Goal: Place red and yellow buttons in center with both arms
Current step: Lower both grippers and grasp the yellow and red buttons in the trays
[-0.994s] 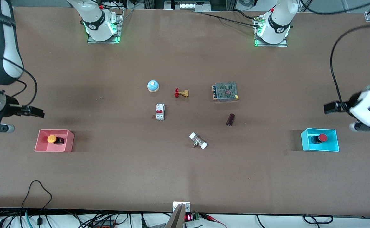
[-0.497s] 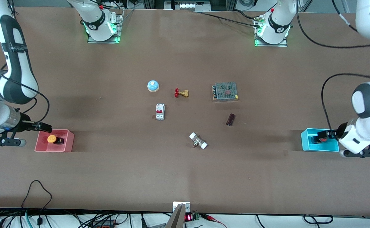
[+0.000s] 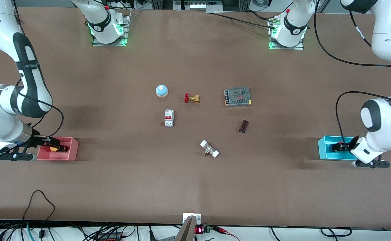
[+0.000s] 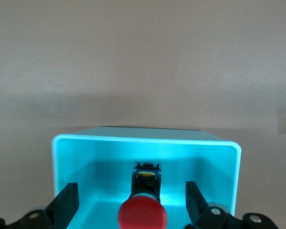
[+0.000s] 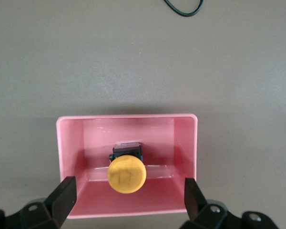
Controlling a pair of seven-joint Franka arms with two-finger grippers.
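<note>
Front view, nearest first: a white-capped metal fitting (image 3: 209, 149) lies on the brown counter (image 3: 195, 187), with no readable lettering anywhere. At the right arm's end, the right end effector (image 3: 52, 144) sits over the small pink plastic bin (image 3: 71, 150), hiding most of the yellow mushroom-cap button (image 3: 53, 148). At the left arm's end, the left end effector (image 3: 340, 146) covers the small cyan plastic bin (image 3: 324, 148). Farther off lie a dark cylinder (image 3: 243, 126), a white breaker with red switches (image 3: 169, 118), a perforated metal box (image 3: 238, 96), a brass valve with red handwheel (image 3: 191, 98) and a blue-and-white dome bell (image 3: 161, 90).

Right wrist view alone shows its fingers (image 5: 62, 196) spread wide, clear of the yellow button (image 5: 127, 173). Left wrist view shows fingers (image 4: 66, 204) likewise apart, flanking the red mushroom-cap button (image 4: 142, 215), untouched.
</note>
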